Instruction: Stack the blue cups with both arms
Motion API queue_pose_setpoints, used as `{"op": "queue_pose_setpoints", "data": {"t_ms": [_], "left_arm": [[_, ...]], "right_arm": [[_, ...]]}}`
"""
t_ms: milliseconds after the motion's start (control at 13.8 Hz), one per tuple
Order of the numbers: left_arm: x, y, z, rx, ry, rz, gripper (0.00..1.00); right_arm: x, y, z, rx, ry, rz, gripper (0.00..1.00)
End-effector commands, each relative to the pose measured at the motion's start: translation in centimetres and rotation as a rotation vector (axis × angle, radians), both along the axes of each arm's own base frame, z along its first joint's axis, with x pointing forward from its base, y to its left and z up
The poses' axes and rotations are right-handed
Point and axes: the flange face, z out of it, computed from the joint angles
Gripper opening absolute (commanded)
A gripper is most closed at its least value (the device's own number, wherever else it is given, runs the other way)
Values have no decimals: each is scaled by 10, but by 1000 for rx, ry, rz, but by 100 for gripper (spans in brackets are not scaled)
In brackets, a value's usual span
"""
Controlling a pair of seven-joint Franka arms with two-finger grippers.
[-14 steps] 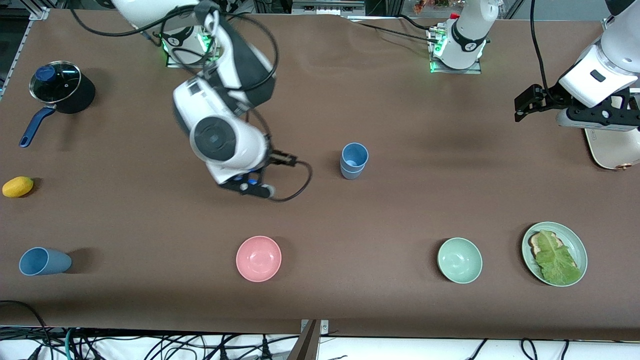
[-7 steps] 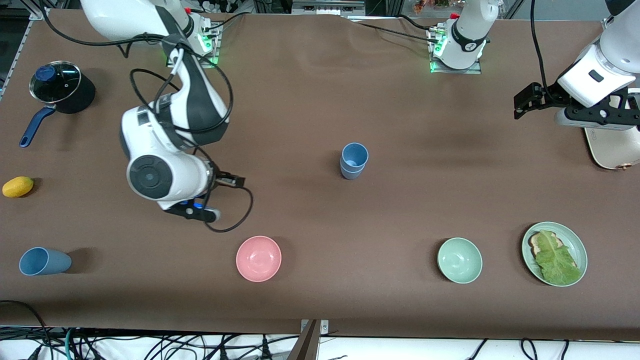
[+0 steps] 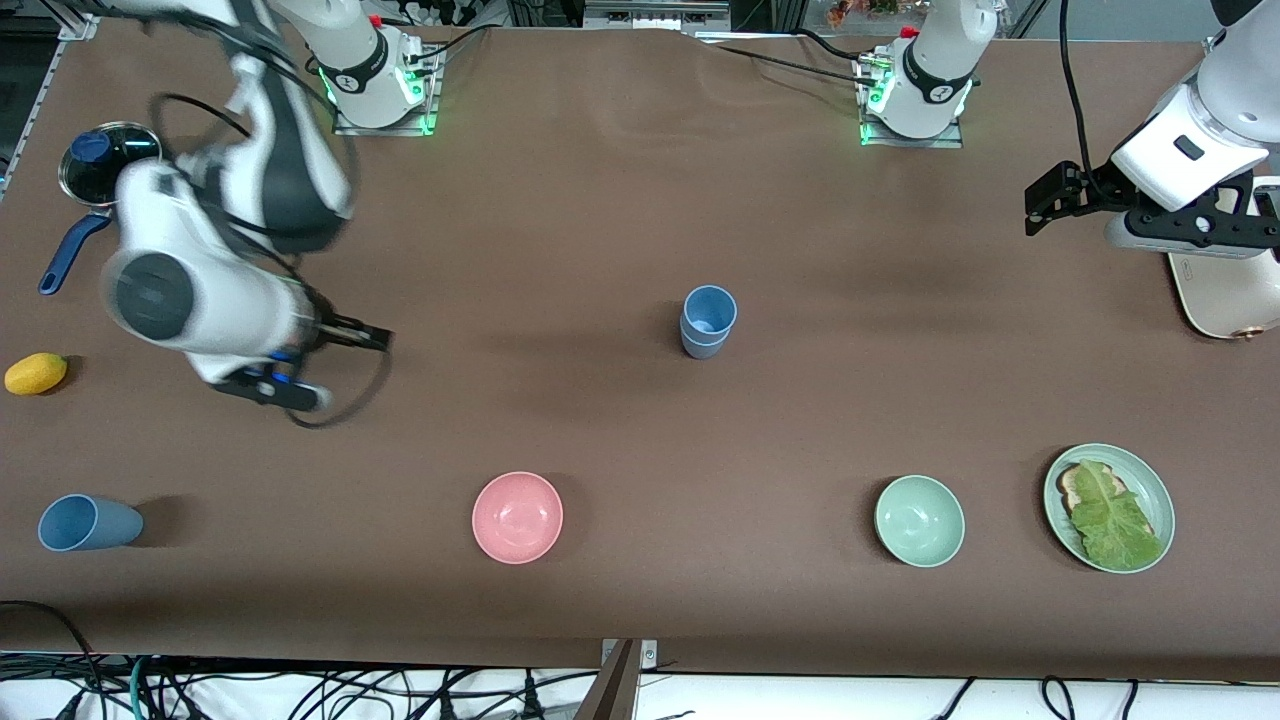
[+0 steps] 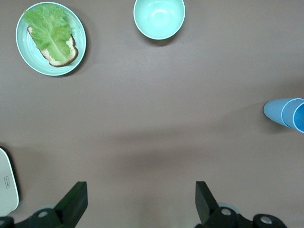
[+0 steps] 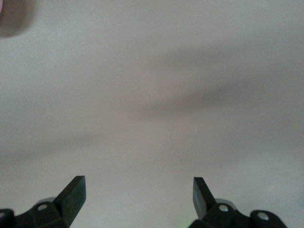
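Two light blue cups point(image 3: 708, 322) stand nested and upright mid-table; they also show in the left wrist view point(image 4: 285, 113). A third blue cup point(image 3: 88, 523) lies on its side near the front edge at the right arm's end. My right arm's wrist point(image 3: 190, 300) hangs over bare table between the lemon and the stack. The right gripper point(image 5: 137, 185) is open and empty above bare table. My left arm's hand point(image 3: 1185, 225) waits high over the left arm's end. The left gripper point(image 4: 140, 192) is open and empty.
A lidded black pot point(image 3: 122, 175) and a lemon point(image 3: 36, 373) are at the right arm's end. A pink bowl point(image 3: 517, 517), a green bowl point(image 3: 919, 520) and a plate point(image 3: 1158, 487) with bread and lettuce sit along the front. A white appliance point(image 3: 1215, 295) lies under the left arm.
My right arm has swung away from beside the stacked cups toward the right arm's end of the table. The left arm has barely moved. The cups have not moved.
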Motion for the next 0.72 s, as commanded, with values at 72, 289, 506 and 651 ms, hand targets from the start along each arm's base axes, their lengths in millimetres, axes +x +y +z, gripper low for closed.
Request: {"op": "queue_pose_setpoints", "data": {"t_ms": [72,289,506,651], "left_arm": [[5,-2,5,-23,10,-7,100],[5,-3,5,-23,10,-8,100],[5,-4,5,-23,10,-10,100],[5,-4,5,-23,10,-10,100]], "right_arm": [[-47,-64,64,61,-67,94,100],[-63,-95,114,36,-117,90,100],[-68,-105,136,5,-121,130,100],[-67,-114,136,22,-127,92,100]]}}
